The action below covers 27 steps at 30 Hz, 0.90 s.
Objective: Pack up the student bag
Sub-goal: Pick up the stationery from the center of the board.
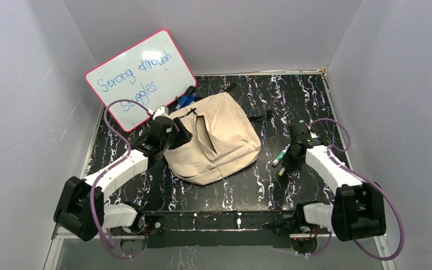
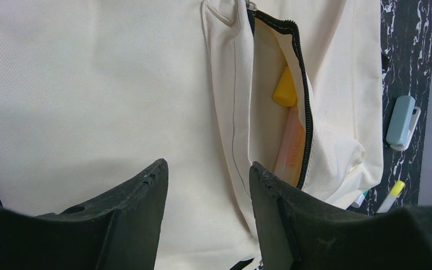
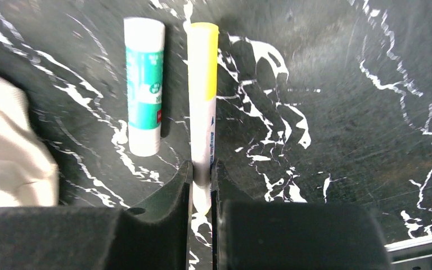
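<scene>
Within the student bag [image 2: 90, 84], perhaps a half-hidden highlighter [image 2: 290, 143]; left gripper [image 2: 208, 166] apart, right gripper [image 3: 201, 166] clamps marker [image 3: 202, 84].

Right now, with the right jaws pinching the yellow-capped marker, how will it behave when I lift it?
The marker looks like a rigid plastic tube, so it probably won't bend. The right jaws grip near its tail end, so the capped end may droop or pivot. Its round smooth barrel could slip, or roll if dropped.

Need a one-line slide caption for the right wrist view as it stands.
Right gripper shut on a yellow-capped highlighter, green-and-white glue stick beside it on the black marbled table.
</scene>
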Tool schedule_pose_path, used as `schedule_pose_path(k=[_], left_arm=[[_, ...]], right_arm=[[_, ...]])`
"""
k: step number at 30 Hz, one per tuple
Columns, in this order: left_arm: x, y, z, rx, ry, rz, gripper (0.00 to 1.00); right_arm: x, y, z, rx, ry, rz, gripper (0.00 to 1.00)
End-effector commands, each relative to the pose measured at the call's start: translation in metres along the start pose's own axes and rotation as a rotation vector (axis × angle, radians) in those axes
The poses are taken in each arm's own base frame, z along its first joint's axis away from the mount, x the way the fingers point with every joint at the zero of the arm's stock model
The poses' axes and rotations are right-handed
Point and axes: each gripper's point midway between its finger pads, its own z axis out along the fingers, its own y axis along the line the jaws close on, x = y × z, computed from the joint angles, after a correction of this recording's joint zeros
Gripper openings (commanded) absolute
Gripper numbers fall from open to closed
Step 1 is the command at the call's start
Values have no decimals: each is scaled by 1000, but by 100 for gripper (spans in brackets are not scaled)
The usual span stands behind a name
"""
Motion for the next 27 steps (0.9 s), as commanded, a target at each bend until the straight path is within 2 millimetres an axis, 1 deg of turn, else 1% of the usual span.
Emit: schedule_pose_path(k=[1, 3, 6, 10, 12, 14, 17, 18, 21, 23, 25, 27], left_arm=[[-22, -11, -13, 36, -63, 2, 52], [-23, -16, -14, 51, -54, 10, 52], [-30, -29, -17, 86, -40, 21, 53], [-40, -61, -26, 206, -29, 35, 53], [-43, -79, -32, 282, -17, 37, 54], [-44, -93, -35, 343, 3, 27, 59], [-41, -110, -37, 426, 37, 3, 61], [-40, -115, -37, 450, 47, -7, 62], [-38, -127, -40, 518, 68, -34, 62], [-38, -135, -45, 569, 75, -47, 63], [-36, -139, -47, 602, 85, -57, 64], [-34, -142, -49, 623, 96, -64, 65]], right_arm=[[-47, 19, -35, -74, -188, -15, 0], [-56, 42, -50, -188, -200, -91, 0], [-63, 78, -71, -369, -214, -184, 0], [-63, 130, -99, -639, -212, -307, 0], [-55, 157, -112, -747, -165, -384, 0], [-45, 185, -125, -816, -160, -473, 0], [-18, 228, -152, -938, -208, -629, 0], [-9, 239, -161, -986, -215, -667, 0], [10, 263, -178, -1106, -216, -730, 0], [16, 275, -186, -1156, -221, -756, 0], [24, 283, -189, -1188, -201, -781, 0], [28, 288, -192, -1216, -198, -791, 0]])
